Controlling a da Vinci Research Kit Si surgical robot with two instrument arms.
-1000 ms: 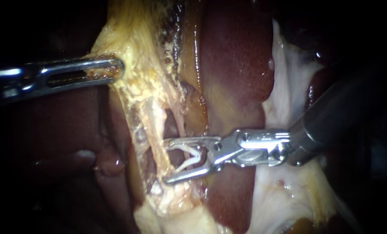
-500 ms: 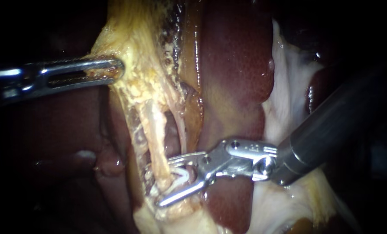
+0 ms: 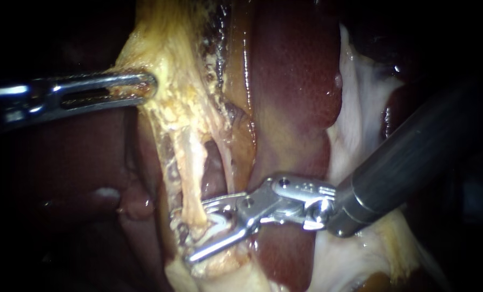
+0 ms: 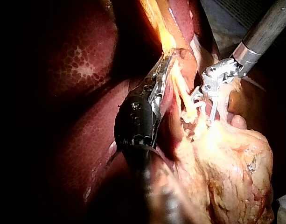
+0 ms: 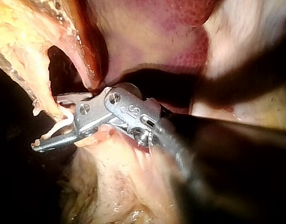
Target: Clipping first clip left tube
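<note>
The left tube (image 3: 190, 173) is a yellowish strand running down from the gallbladder (image 3: 168, 48); a thinner tube (image 3: 226, 157) lies to its right. My right instrument (image 3: 193, 233) comes in from the right. Its jaws stand open astride the lower end of the left tube, one on each side, and carry a white clip (image 3: 219, 220). In the right wrist view the clip (image 5: 63, 122) curves between the open jaws (image 5: 47, 123), at the strand's edge. My left instrument (image 3: 144, 86) is shut on the gallbladder at the upper left, pulling it taut; its jaws (image 4: 163, 65) also show in the left wrist view.
Dark red liver (image 3: 290, 81) fills the middle behind the tubes. Pale membrane (image 3: 360, 119) lies to the right, under the right shaft. A fatty yellow mass (image 4: 226, 163) sits below the tubes. A dark window (image 3: 211, 170) opens between the two tubes.
My right instrument has moved down and to the left, from the window between the tubes onto the left tube, which now lies between its jaws. The left instrument has held still.
</note>
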